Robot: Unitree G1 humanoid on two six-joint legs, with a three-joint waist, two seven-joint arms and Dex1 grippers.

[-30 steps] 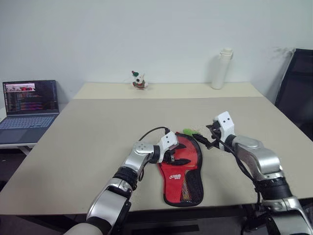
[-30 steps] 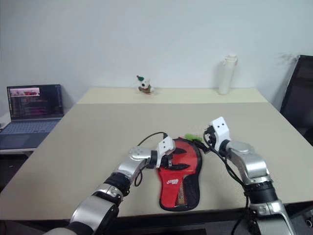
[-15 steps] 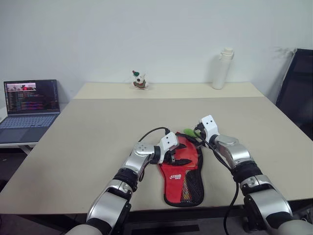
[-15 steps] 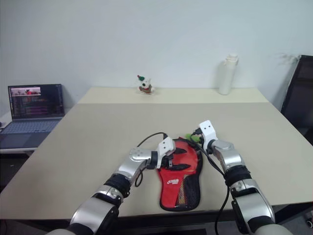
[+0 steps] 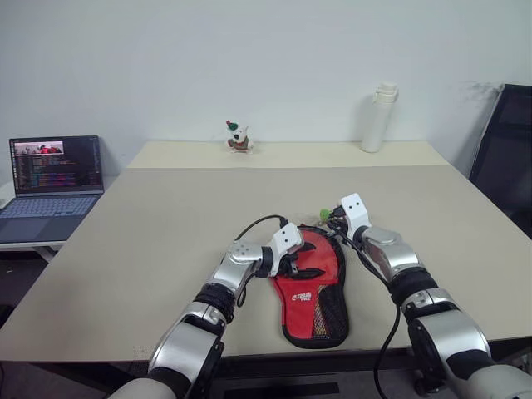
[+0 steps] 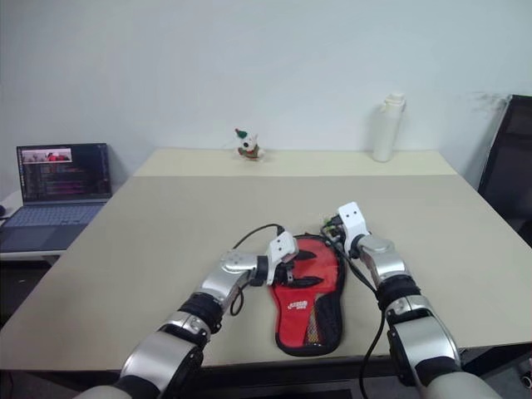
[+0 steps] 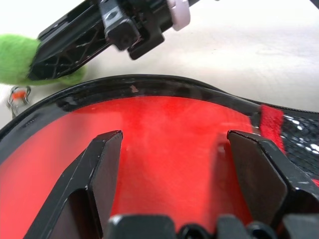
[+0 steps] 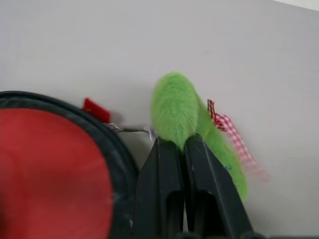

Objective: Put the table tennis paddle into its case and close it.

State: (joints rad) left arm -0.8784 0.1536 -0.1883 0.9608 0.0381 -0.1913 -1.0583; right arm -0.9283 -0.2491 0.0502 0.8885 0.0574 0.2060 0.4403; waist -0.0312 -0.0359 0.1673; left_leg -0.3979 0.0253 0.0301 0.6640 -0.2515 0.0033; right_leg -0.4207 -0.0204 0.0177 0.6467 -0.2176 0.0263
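The left pincer (image 5: 301, 264) is open, and its two fingers (image 7: 97, 164) rest spread on the red face of the case (image 5: 312, 291), on the round part near its left rim. It holds nothing; in my judgement it only presses the case against the surface (image 5: 150, 241) to steady it.

The case lies flat directly under and in front of this pincer. Its long axis runs from the round head, far from the robot, to the narrow mesh end, which points toward the near edge of the surface. The table tennis paddle itself I cannot see; probably it is already inside the case, but the pictures do not confirm it.

The right pincer (image 8: 180, 144) is closed. Its tips touch a green fluffy pendant (image 8: 174, 109), which hangs by a small metal ring at the black rim of the case head. Whether the fingers really pinch the fluff or the ring, I cannot tell.

So the thing for the coming move, the zip pull with its pendant, lies just ahead of the right pincer, at the far right of the head. The right arm is the nearer one. Closing will probably mean to draw this pull along the curved rim while the left one keeps the case from sliding.
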